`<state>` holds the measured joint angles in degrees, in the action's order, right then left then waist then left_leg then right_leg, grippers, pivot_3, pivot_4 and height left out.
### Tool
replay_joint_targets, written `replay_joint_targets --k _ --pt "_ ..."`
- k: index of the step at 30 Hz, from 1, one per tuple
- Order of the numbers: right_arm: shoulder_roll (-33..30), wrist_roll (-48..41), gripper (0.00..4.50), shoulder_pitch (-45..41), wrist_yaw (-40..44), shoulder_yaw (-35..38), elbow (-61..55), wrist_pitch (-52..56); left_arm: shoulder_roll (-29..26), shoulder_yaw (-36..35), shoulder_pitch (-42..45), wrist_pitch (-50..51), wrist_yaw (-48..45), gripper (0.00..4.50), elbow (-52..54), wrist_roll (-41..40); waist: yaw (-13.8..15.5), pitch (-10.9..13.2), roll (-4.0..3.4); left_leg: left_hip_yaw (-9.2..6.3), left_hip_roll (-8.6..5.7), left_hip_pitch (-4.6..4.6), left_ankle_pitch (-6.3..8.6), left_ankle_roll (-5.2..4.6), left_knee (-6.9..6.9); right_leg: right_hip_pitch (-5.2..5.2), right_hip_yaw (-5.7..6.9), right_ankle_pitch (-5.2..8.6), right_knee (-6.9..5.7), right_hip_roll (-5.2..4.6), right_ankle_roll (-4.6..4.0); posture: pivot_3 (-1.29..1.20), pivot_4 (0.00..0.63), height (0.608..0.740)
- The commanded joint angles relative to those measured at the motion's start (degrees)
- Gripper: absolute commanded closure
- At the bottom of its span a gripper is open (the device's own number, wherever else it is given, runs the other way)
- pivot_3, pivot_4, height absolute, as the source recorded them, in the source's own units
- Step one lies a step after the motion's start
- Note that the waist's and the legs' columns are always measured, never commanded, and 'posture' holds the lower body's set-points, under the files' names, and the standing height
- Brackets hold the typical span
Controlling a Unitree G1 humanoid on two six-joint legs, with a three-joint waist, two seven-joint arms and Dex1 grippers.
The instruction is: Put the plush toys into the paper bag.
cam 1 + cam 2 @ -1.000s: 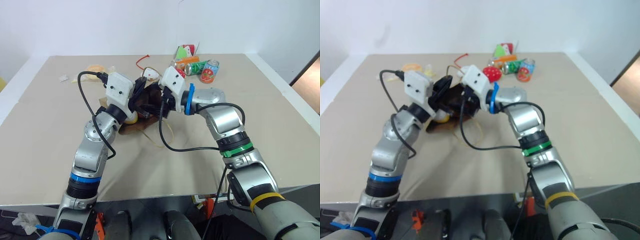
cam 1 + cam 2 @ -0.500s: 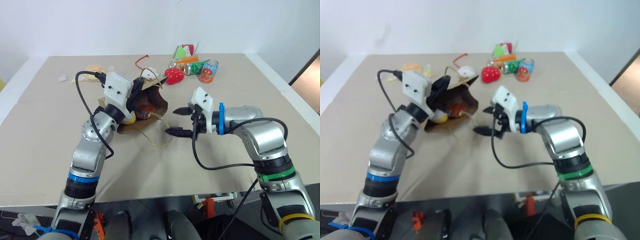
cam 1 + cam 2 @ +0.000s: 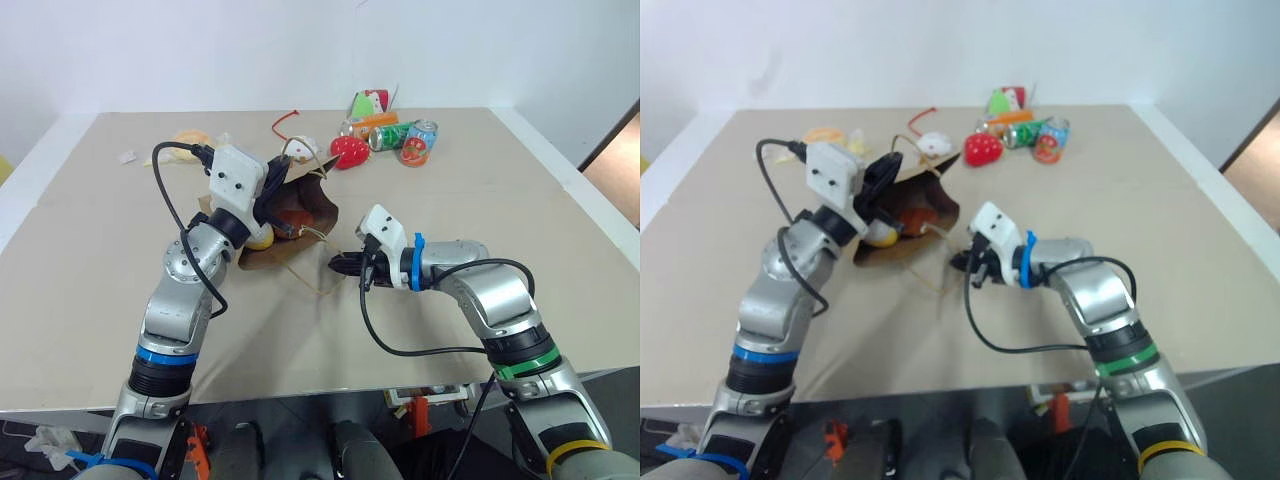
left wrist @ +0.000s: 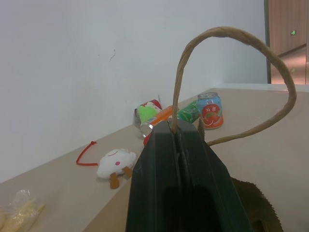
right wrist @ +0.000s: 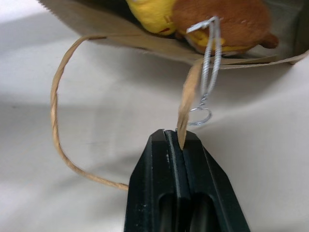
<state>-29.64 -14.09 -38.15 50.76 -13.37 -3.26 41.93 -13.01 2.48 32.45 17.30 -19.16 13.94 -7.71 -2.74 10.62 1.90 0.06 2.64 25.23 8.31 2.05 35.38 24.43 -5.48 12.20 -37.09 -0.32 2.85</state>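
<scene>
Both grippers pinch the paper bag's (image 3: 290,215) 2 cord handles, left gripper (image 4: 176,133) at 10 o'clock, right gripper (image 5: 179,140) at 4 o'clock.

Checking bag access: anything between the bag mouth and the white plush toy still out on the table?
Nothing visible. The white plush toy lies just behind the paper bag. The left gripper and right gripper each pinch a handle.

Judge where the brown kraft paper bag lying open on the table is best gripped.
By its tan twisted-cord loop handles. The brown kraft paper bag lies on its side, so its walls offer little to pinch. The left gripper is shut on the raised handle, from behind the mouth; the right gripper pinches the lower handle, from in front, low over the table.
</scene>
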Motion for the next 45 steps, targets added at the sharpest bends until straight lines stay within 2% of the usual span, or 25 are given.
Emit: replay_joint_targets --k 1,11,18,23,28,32,35,36,38,41,43,45 --pt "-0.8 -2.7 4.47 -3.9 2.1 6.2 0.4 -6.1 -0.4 -0.3 1.6 -1.5 -0.1 4.5 0.4 0.4 0.0 0.0 0.0 0.0 0.0 0.0 0.0 0.0 0.0 0.0 0.0 0.0 0.0 0.0 0.0 0.0 0.15 0.74" --pt "-10.0 -13.5 4.47 -16.2 11.0 17.1 1.1 -2.4 -3.0 -3.5 7.2 -3.1 -1.3 4.5 -4.1 -1.0 0.0 0.0 0.0 0.0 0.0 0.02 0.01 0.0 -0.01 0.02 0.01 0.03 0.02 0.0 -0.04 0.0 0.15 0.74" --pt "-14.4 -11.4 4.47 -15.6 13.7 14.3 2.3 -3.9 -1.3 -2.7 9.9 -5.5 -2.4 4.5 -9.5 -1.6 0.0 0.0 0.0 0.02 -0.01 0.03 0.06 0.01 -0.07 0.05 -0.04 0.1 0.04 0.0 -0.06 0.0 0.15 0.74" --pt "-14.2 -11.4 4.47 -13.8 13.4 13.6 2.7 -3.3 0.7 -0.7 9.2 -4.2 -4.2 4.5 -9.6 -2.8 0.0 0.0 0.0 0.02 -0.01 0.05 0.06 0.01 -0.07 0.07 -0.04 0.03 0.04 0.0 0.07 0.0 0.15 0.74" --pt "-14.2 -7.4 4.47 -9.6 14.1 9.1 3.5 -7.1 1.3 1.1 8.4 -3.7 -5.5 4.5 -9.4 -2.4 0.0 0.0 0.0 0.03 -0.02 0.04 0.06 0.01 -0.06 0.07 -0.06 0.03 0.04 0.0 0.07 0.0 0.15 0.74" --pt "-12.9 -6.1 4.47 -9.5 13.6 7.8 4.6 -8.5 1.0 1.5 8.5 -3.7 -5.9 4.5 -9.5 -2.2 0.0 0.0 -0.01 0.06 -0.02 0.05 0.06 0.01 -0.06 0.12 -0.11 -0.01 0.03 0.01 0.13 0.0 0.15 0.74" --pt "-12.3 -7.8 4.47 -10.6 13.7 8.5 5.4 -5.4 0.7 1.5 8.3 -3.3 -6.2 4.5 -9.1 -2.4 0.0 0.0 0.0 0.05 -0.02 0.04 0.06 0.01 -0.05 0.1 -0.09 -0.03 0.03 0.01 0.15 0.0 0.15 0.74" --pt "-12.1 -8.8 3.82 -11.1 13.7 9.2 5.6 -4.1 0.6 1.5 8.2 -3.2 -6.3 4.5 -8.9 -2.5 0.0 0.0 0.0 0.05 -0.02 0.04 0.06 0.01 -0.05 0.1 -0.1 -0.02 0.03 0.01 0.14 0.0 0.15 0.74" --pt "-11.8 -10.1 3.35 -12.0 13.9 10.6 5.8 -4.1 0.5 1.4 8.0 -3.0 -6.6 4.5 -8.7 -2.6 0.0 0.0 0.0 0.05 -0.02 0.05 0.06 0.01 -0.04 0.1 -0.11 -0.01 0.03 0.01 0.13 0.0 0.15 0.74" --pt "-10.2 -14.5 2.16 -14.8 12.3 14.9 6.5 -0.7 0.1 1.3 7.8 -2.9 -7.0 4.5 -8.6 -2.5 0.0 0.0 -0.01 0.05 -0.02 0.04 0.06 0.01 -0.04 0.1 -0.1 -0.01 0.02 0.01 0.13 0.0 0.15 0.74" --pt "-9.2 -16.6 1.84 -16.0 10.8 17.1 6.9 0.9 -0.3 1.3 7.8 -3.0 -7.3 4.5 -8.6 -2.4 0.0 0.0 -0.01 0.06 -0.02 0.05 0.06 0.01 -0.04 0.11 -0.13 -0.04 0.03 0.01 0.16 0.0 0.15 0.74" --pt "-8.7 -18.2 0.72 -16.7 9.7 18.9 7.2 2.6 -0.8 1.1 7.7 -2.7 -7.8 4.5 -8.4 -2.7 0.0 0.0 0.0 0.04 -0.01 0.05 0.06 0.01 -0.05 0.1 -0.1 -0.06 0.02 0.01 0.2 0.0 0.15 0.74"
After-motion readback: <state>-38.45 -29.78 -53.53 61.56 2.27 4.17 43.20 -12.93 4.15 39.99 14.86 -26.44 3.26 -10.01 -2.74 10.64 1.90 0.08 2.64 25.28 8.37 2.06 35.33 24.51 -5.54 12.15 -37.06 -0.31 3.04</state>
